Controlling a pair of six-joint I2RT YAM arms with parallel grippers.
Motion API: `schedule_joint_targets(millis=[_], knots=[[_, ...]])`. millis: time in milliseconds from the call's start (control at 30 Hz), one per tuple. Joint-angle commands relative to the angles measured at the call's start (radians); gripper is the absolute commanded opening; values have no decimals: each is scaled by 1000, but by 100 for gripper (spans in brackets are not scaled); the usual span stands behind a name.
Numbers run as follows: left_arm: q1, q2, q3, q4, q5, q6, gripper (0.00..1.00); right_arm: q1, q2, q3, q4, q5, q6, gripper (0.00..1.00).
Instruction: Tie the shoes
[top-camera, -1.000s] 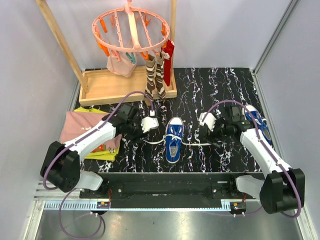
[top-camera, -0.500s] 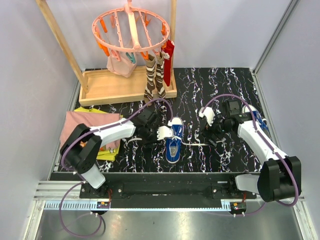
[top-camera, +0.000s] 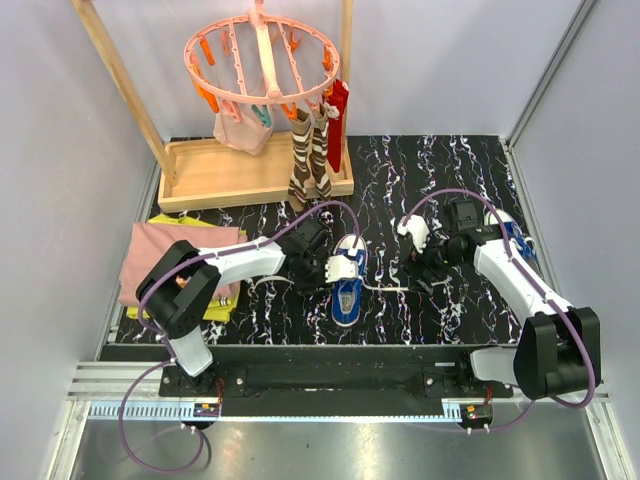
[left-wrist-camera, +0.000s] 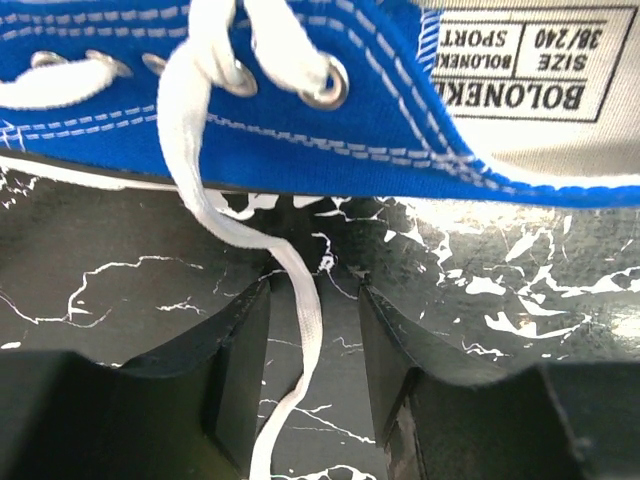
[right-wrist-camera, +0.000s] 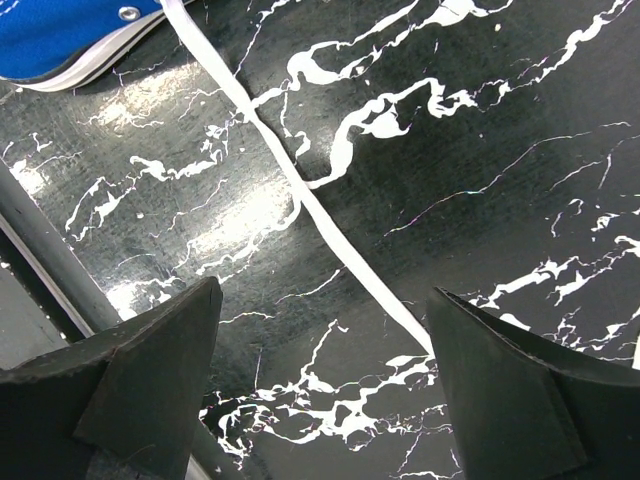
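Observation:
A blue shoe (top-camera: 347, 292) with a white toe cap lies at the middle of the black marble mat, its laces loose to both sides. My left gripper (top-camera: 336, 268) is at the shoe's left side. In the left wrist view the shoe (left-wrist-camera: 330, 110) fills the top and its left lace (left-wrist-camera: 300, 300) runs down between my fingers (left-wrist-camera: 240, 370) untouched, the left gripper (left-wrist-camera: 313, 290) open with a narrow gap. The right lace (right-wrist-camera: 300, 190) lies flat and ends by my right gripper's (right-wrist-camera: 322, 290) right finger; the jaws stand wide open. A second shoe (top-camera: 513, 236) lies behind the right arm.
A wooden rack (top-camera: 250, 170) at the back left carries a pink round peg hanger (top-camera: 262, 55), striped brown socks (top-camera: 310, 155) and a red sock (top-camera: 337, 125). Folded pink and yellow cloths (top-camera: 165, 255) lie on the left. The mat's near edge (right-wrist-camera: 40, 250) is close.
The left arm has swung right, up to the shoe's side, and its jaws have narrowed around the lace. The right gripper has shifted slightly and stayed open.

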Motion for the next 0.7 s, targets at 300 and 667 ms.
schedule_joint_targets(millis=[300, 667], knots=[[-4, -8, 56, 21, 17, -53, 0, 5, -13, 6, -2, 11, -32, 84], [53, -263, -69, 245, 221, -400, 0, 6, 7, -18, 25, -16, -50, 69]])
